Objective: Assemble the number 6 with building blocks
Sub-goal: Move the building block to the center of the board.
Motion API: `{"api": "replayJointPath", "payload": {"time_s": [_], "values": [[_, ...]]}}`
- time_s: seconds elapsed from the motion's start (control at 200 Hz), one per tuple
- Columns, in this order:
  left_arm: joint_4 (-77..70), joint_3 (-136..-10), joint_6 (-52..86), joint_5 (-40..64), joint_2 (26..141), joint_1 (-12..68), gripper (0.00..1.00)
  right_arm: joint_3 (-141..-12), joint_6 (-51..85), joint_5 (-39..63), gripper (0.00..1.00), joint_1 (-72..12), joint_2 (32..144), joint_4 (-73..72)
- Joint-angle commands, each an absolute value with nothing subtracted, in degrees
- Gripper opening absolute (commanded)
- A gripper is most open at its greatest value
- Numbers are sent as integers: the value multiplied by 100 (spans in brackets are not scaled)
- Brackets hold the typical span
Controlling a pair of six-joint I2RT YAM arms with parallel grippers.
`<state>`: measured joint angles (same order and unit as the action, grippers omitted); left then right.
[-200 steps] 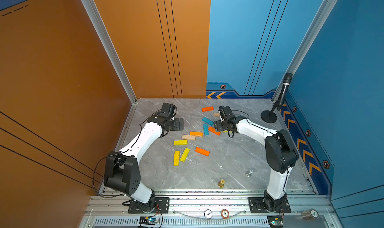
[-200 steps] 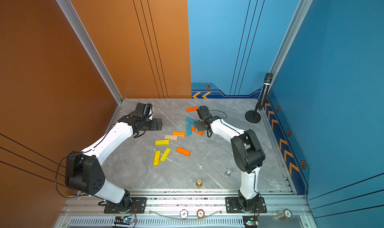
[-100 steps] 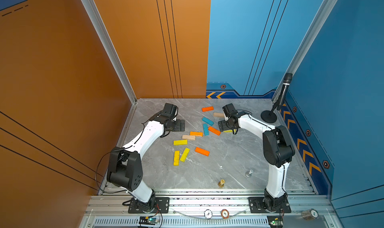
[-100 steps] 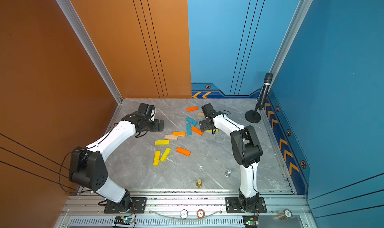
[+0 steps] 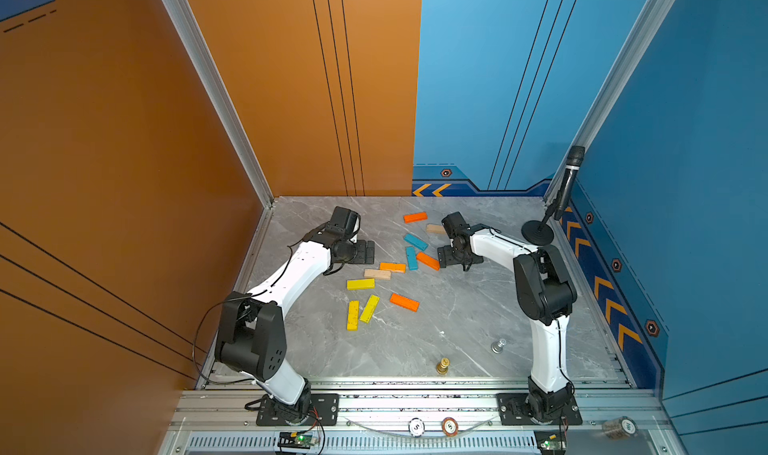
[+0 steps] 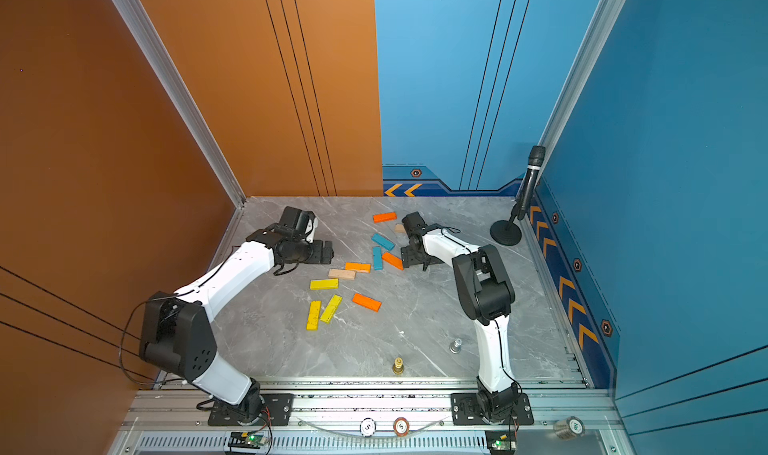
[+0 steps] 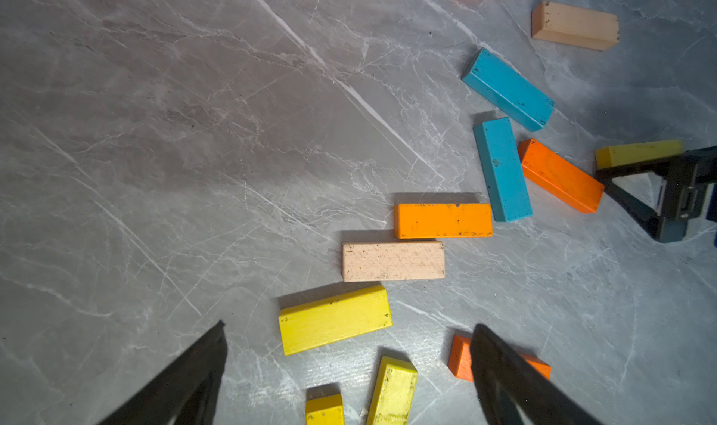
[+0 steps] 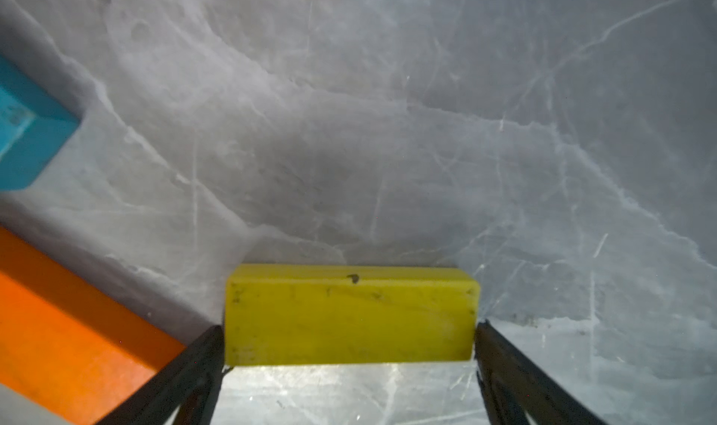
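Observation:
Building blocks lie scattered flat on the grey marble table; no number 6 is in view. Among them are an orange block, two teal blocks, a tan block and a yellow block. My right gripper is down at the table, open. A yellow block lies lengthwise between its fingertips, beside an orange block. My left gripper hovers open over the blocks' left side, with nothing held.
A microphone on a round stand stands at the back right corner. A small gold piece and a silver piece stand near the front edge. Orange and blue walls enclose the table on three sides.
My right gripper's jaws have widened around the yellow block, and the arm has shifted a little. My left gripper has edged slightly toward the blocks.

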<state>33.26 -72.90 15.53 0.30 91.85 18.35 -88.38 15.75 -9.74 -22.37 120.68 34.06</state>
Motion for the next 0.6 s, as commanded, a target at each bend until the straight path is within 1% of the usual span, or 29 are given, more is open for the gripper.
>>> {"api": "replayJointPath", "payload": {"time_s": [0.0,0.16,0.315,0.406,0.596], "values": [[3462,-7488,1582,132,9287,1876,98,-9032,1660,-1073,99,-2163,12219,3665],[3462,-7499,1575,142,9299,1879,98,-9160,1773,-907,99,-2083,12424,3681],[3458,-7489,1573,107,9301,1874,98,-9170,1868,-1014,100,-2083,12476,3744],[3463,-7488,1575,114,9302,1876,98,-9159,1835,-969,95,-2010,12468,3753],[3463,-7489,1564,119,9299,1876,98,-9153,1606,-945,92,-1767,12424,3757]]}}
